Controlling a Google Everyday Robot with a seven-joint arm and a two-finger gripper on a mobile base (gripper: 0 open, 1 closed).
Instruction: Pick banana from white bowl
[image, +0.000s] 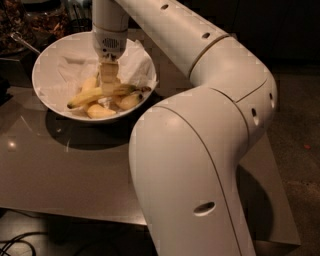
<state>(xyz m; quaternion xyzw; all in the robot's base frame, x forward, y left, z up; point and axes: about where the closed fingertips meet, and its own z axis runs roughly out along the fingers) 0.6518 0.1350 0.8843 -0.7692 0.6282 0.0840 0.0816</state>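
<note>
The white bowl (50, 65), lined with crumpled white paper, sits at the back left of the grey table. In it lies the long curved yellow banana (85, 96), its greenish tip to the left and its dark stem to the right. Shorter pale bananas (101, 111) lie beside and under it. My gripper (108, 86) reaches straight down into the bowl from above and sits right at the middle of the long banana, touching it. My arm covers the right side of the scene.
The grey table (60, 170) has its front edge near the bottom of the view. Dark clutter (30, 25) stands behind the bowl at the back left. Cables (15, 245) lie on the floor at the bottom left.
</note>
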